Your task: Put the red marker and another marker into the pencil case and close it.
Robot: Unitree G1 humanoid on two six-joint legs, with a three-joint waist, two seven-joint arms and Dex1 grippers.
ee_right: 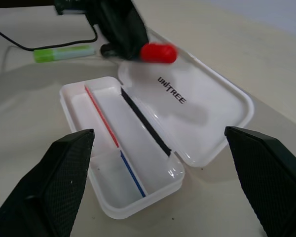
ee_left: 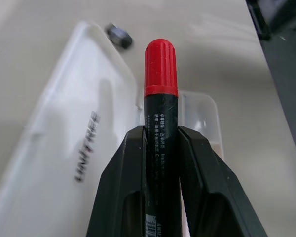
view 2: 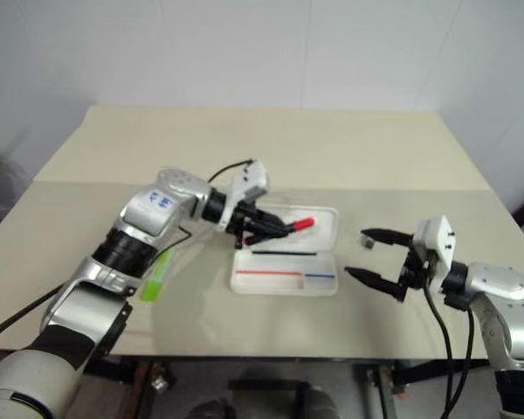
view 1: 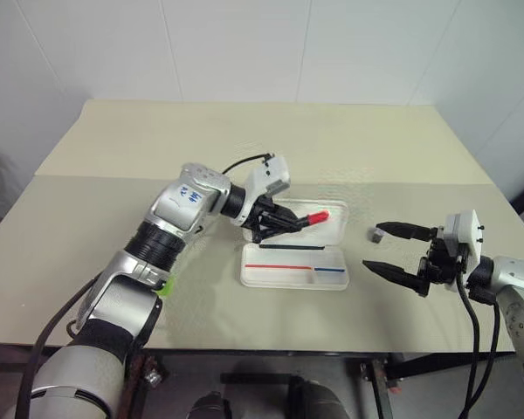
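- the right gripper (view 1: 391,250) hangs near the tabletop's (view 1: 244,148) right edge, its fingers (view 1: 386,271) spread wide with nothing between them, pointing toward the pencil case.
- the pencil case (view 1: 294,266) lies open around the middle of the tabletop, nearer the front edge than the back; its tray with red and blue stripes is on the front side, and the lid (ee_right: 197,108) with dark lettering lies flat behind it.
- the green highlighter (view 2: 157,276) lies on the tabletop to the left of the case, near the front edge.
- the left gripper (ee_left: 162,163) is closed on the red marker (ee_left: 161,98), holding it by its black middle over the lid, red cap pointing right.
- a small dark object (view 1: 378,234) sits on the tabletop just right of the lid.
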